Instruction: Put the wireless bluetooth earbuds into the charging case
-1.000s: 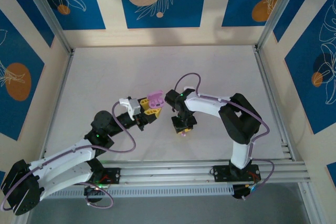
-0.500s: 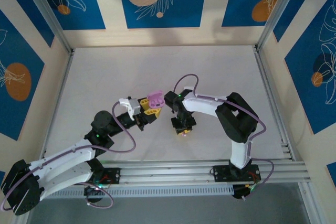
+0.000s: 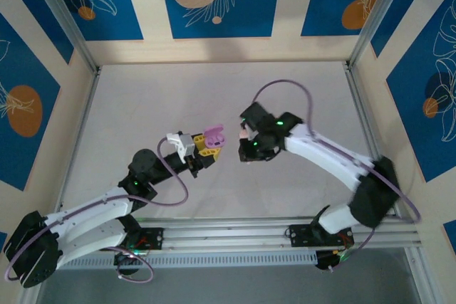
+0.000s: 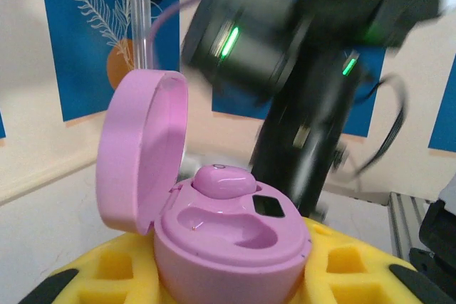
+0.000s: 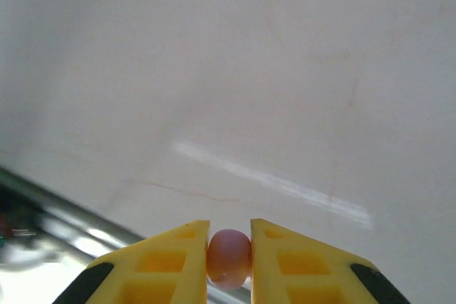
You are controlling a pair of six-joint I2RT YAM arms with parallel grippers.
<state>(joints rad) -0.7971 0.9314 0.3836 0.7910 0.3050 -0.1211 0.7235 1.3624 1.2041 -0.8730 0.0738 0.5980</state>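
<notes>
Earbud (image 5: 229, 258) pinched in right pincer (image 5: 229, 236), mid-carry just right of open charging case (image 4: 228, 250) clamped in left pincer (image 4: 231, 282); next, align above empty socket (image 4: 229, 230) and lower.

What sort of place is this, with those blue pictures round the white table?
Probably a robot test cell in a lab. A white table is boxed in by panels with blue posters, and a left arm and a right arm are bolted to a metal rail at its near edge.
</notes>
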